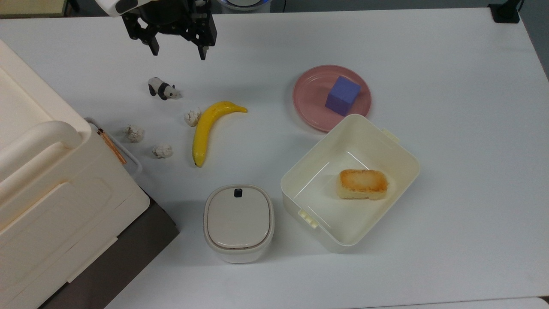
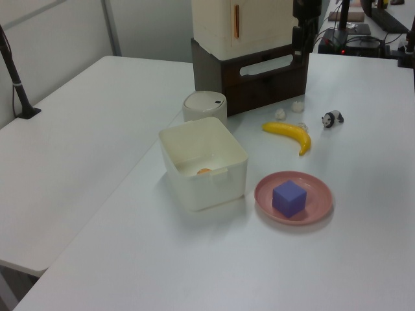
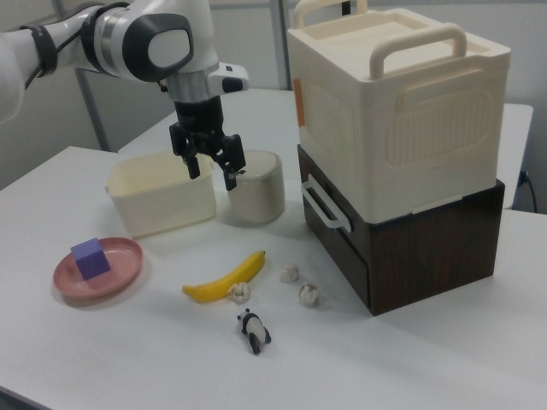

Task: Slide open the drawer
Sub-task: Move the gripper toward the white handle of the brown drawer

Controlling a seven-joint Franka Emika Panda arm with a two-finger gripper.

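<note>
white handle [image 3: 323, 205] on drawer [image 3: 342, 224] front

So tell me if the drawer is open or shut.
Shut. In the right view the drawer has its dark front flush with the brown cabinet, and the open gripper hangs away from its white handle.

I can read no text, label, brand or number anywhere from here. Nothing I can see carries any legible writing or sign.
</note>
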